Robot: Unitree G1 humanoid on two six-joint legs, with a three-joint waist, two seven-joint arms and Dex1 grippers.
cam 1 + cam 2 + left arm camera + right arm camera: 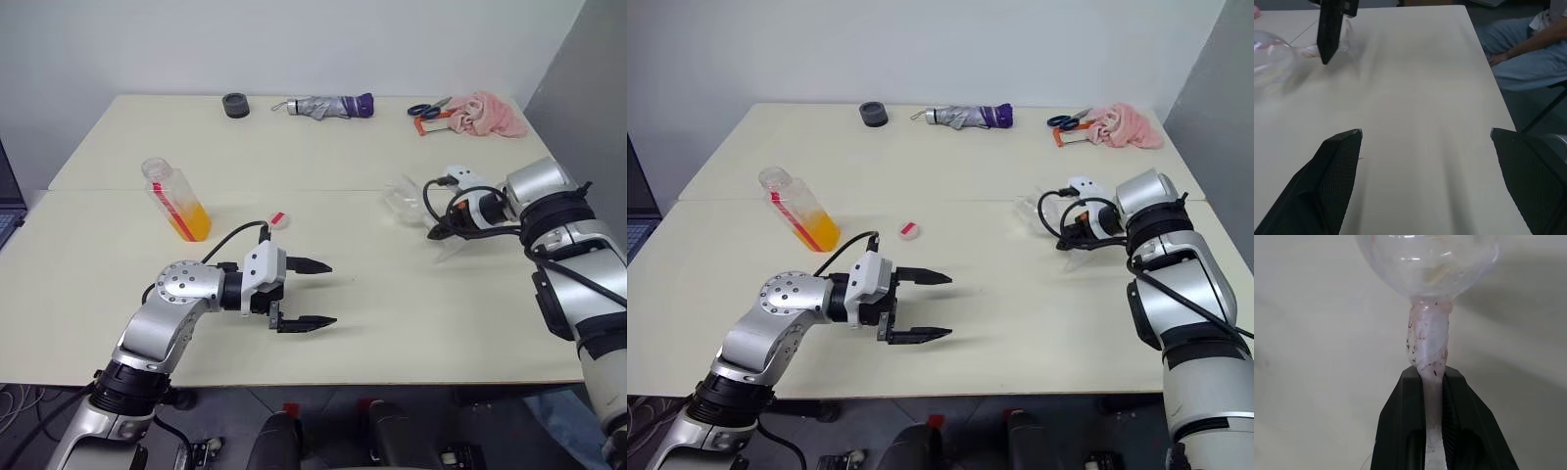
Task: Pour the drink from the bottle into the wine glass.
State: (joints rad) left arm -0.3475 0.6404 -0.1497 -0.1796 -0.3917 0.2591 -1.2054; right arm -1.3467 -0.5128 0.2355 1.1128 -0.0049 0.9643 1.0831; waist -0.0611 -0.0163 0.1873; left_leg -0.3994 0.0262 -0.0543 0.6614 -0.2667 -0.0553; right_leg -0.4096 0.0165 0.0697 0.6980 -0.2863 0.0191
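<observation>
The bottle (176, 204) stands upright on the left of the table, without its cap, and the orange drink (192, 223) fills its lower part. A small red-and-white cap (278, 218) lies to its right. My left gripper (318, 292) hovers open over the front middle of the table, with nothing between its fingers (1339, 161). At the right, my right gripper (1431, 377) is shut on the stem of the wine glass (1427, 264). The wine glass (407, 201) lies nearly on its side, with its empty bowl toward the bottle.
Along the far edge lie a black tape roll (235, 105), a folded grey-purple umbrella (328, 106), scissors (431, 108) and a pink cloth (485, 115). A laptop corner (8, 206) shows at the left. A person (1528, 49) sits beside the table's right end.
</observation>
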